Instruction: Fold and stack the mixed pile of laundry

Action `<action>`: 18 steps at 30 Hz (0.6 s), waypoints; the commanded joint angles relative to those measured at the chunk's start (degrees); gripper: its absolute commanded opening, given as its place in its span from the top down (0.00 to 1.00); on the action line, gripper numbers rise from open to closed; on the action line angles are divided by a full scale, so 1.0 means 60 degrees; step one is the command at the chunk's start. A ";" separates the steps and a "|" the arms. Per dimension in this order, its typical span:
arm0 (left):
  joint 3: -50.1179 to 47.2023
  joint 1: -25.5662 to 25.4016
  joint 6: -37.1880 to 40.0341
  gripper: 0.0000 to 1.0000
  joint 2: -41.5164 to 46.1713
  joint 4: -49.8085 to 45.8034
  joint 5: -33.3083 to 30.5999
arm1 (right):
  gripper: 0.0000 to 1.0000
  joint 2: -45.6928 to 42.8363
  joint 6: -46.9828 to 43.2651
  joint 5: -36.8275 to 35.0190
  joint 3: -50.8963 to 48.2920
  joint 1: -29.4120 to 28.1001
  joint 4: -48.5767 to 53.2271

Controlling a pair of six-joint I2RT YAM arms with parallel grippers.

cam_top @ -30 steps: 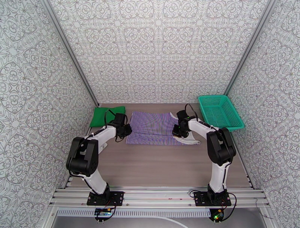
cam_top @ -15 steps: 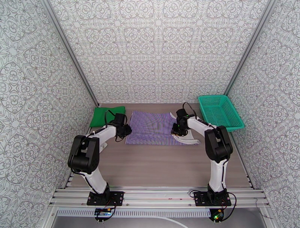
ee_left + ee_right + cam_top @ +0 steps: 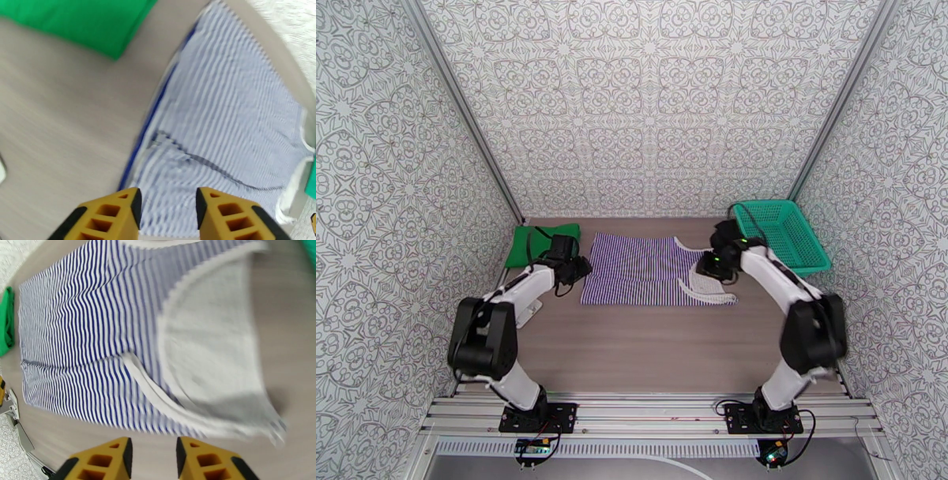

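Scanning from the left, I see the green cloth (image 3: 543, 243) folded at the far left corner of the desk (image 3: 648, 347), close to the striped shirt (image 3: 636, 270) but apart from it. My left gripper (image 3: 166, 197) hangs over the shirt's left hem, fingers released and holding nothing. The shirt lies flat mid-desk, its long axis running left to right, with the white collar trim (image 3: 707, 294) pointing right toward the teal basket (image 3: 778, 237). My right gripper (image 3: 153, 443) hovers by that collar end, fingers parted and empty.
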State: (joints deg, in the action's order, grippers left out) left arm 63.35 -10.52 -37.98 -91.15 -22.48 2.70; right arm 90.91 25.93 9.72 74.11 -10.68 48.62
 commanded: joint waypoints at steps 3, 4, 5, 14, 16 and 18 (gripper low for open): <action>-0.0309 -0.0883 0.0799 0.65 0.0027 -0.0320 0.0497 | 0.84 -0.0533 -0.0403 -0.0986 -0.1560 0.0282 0.0683; -0.0378 -0.0936 0.0767 0.67 -0.0143 -0.0164 0.0653 | 0.86 -0.0494 -0.0457 -0.1084 -0.1676 0.0300 0.0634; -0.0463 -0.0981 0.0714 0.68 -0.0348 0.0109 0.0908 | 0.89 -0.0401 -0.0509 -0.1302 -0.1791 0.0338 0.0554; -0.0312 -0.1121 0.0529 0.73 -0.2188 0.1016 0.1107 | 0.94 0.1034 -0.0874 -0.2355 -0.1413 0.0722 0.0090; -0.0291 -0.1041 0.0557 0.73 -0.2378 0.1069 0.1074 | 0.94 0.1434 -0.0880 -0.2499 -0.1148 0.0747 -0.0042; -0.0221 -0.0937 0.0616 0.73 -0.2532 0.1023 0.1100 | 0.96 0.1905 -0.0921 -0.2624 -0.0788 0.0782 -0.0101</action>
State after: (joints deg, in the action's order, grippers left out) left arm 61.87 -17.02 -35.31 -105.25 -18.35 8.36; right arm 99.35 21.34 -3.05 65.69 -6.46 50.17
